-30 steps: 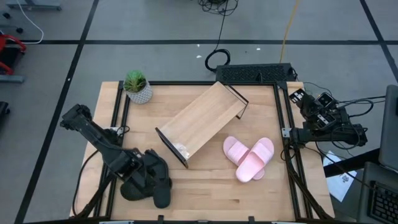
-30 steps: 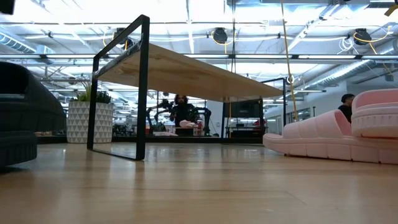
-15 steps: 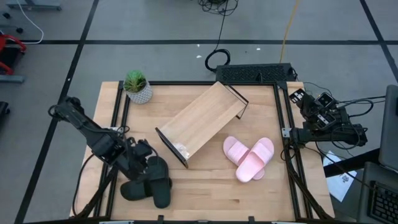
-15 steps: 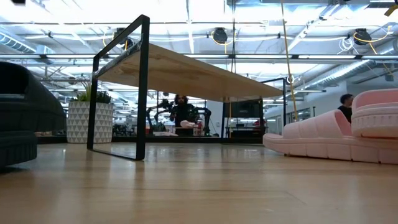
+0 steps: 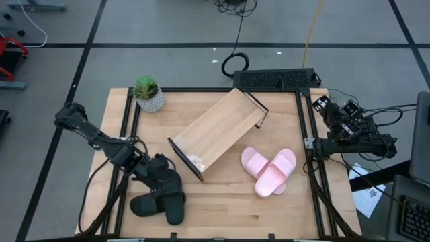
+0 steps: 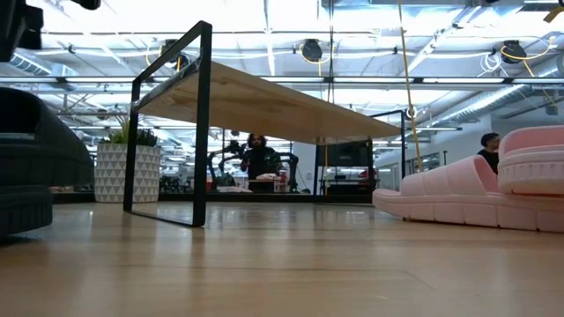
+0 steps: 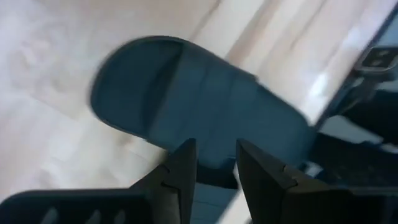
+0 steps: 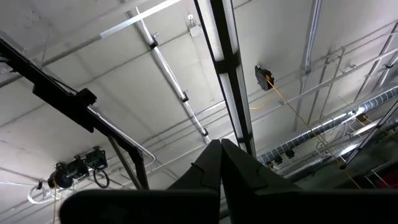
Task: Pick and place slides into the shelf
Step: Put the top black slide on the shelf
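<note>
- Right now the left gripper (image 5: pixel 159 176) hangs over the black slides (image 5: pixel 161 198) at the counter's (image 5: pixel 222 208) near-left corner, its fingers (image 7: pixel 183 171) parted and holding nothing; the wrist view shows one black sandal (image 7: pixel 199 112) just beyond them.
- Off to the right edge, the right gripper (image 8: pixel 219 163) is parked well away, fingers shut and pointing at the ceiling.
- Risk, as I judge it: the black pair lies overlapping, so a grasp may catch both straps or drag the second sandal.
- Another risk: the shelf (image 5: pixel 218 131) lies diagonally mid-counter, so a sandal could strike its dark end frame.
- Materials: the black slides look matte and rubbery with rounded toes; the pink slides (image 5: pixel 270 169), stacked crosswise near the shelf, look soft and ribbed; the shelf is smooth pale wood.
</note>
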Controlling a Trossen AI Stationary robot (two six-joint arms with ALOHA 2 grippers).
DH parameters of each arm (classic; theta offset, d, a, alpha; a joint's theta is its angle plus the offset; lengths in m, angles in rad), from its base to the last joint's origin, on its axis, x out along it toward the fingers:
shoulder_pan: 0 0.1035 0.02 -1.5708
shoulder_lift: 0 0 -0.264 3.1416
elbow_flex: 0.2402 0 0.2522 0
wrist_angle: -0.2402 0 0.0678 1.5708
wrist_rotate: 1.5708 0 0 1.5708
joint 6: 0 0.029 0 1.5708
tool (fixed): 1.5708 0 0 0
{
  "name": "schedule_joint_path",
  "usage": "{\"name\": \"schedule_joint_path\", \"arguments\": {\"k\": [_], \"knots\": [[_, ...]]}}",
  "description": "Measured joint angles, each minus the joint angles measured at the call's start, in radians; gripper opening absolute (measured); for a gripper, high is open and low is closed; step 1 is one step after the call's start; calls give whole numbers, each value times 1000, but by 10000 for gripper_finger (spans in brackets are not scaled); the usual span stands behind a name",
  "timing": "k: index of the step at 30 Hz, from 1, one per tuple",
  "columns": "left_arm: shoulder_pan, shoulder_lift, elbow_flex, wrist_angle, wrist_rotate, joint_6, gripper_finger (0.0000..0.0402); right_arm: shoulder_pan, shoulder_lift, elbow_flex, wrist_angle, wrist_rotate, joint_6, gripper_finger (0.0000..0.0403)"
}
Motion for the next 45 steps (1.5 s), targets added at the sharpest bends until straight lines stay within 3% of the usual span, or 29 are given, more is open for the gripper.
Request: {"name": "schedule_joint_path", "arguments": {"k": [4, 12, 20, 27, 36, 42, 45], "knots": [[-79, 0, 0, 89, -13, -146, 113, 0, 0, 0, -8, 1, -32, 0], [-265, 50, 2, 193, -204, -503, 113, 0, 0, 0, -15, 76, -132, 0], [-324, 154, 2, 295, -247, -713, 113, 0, 0, 0, -22, 159, -210, 0], [-304, 172, 2, 292, -279, -725, 113, 0, 0, 0, -42, 158, -213, 0], [-293, 131, 3, 205, -196, -623, 113, 0, 0, 0, -54, 155, -210, 0], [-251, 3, 37, -101, -336, -498, 113, 0, 0, 0, -69, 154, -207, 0], [-174, -50, 31, -216, -342, -387, 113, 0, 0, 0, -84, 154, -167, 0]]}}
